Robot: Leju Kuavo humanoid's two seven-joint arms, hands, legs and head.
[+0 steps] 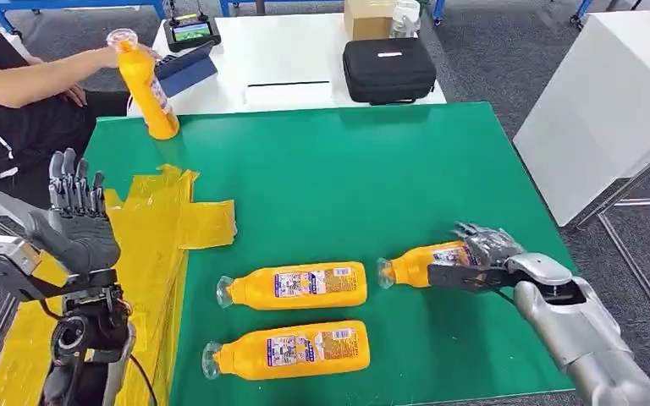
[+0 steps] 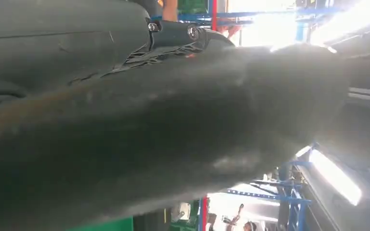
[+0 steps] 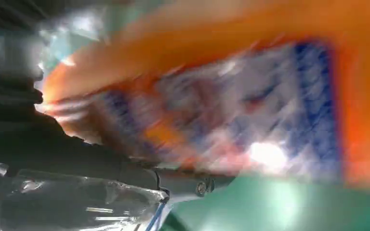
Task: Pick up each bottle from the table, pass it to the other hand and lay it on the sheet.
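Note:
Three orange bottles with clear caps lie on the green table [image 1: 347, 169]. My right hand [image 1: 487, 254] is starting to close its fingers and thumb around the base end of the rightmost bottle [image 1: 419, 264], which fills the right wrist view as a blurred label [image 3: 250, 106]. The middle bottle [image 1: 300, 285] and the front bottle [image 1: 292, 348] lie free, caps pointing left. My left hand [image 1: 76, 220] is raised, palm open and fingers up, over the crumpled yellow sheet [image 1: 156, 245] at the table's left; its palm [image 2: 149, 134] shows close up. A person's hand holds another bottle [image 1: 148, 85] upright at the far left corner.
A person sits at the far left beside the table. Behind the green table, a white table carries a black case [image 1: 388, 69], a controller with a screen [image 1: 191, 32] and a cardboard box [image 1: 368, 17]. A white cabinet [image 1: 609, 110] stands to the right.

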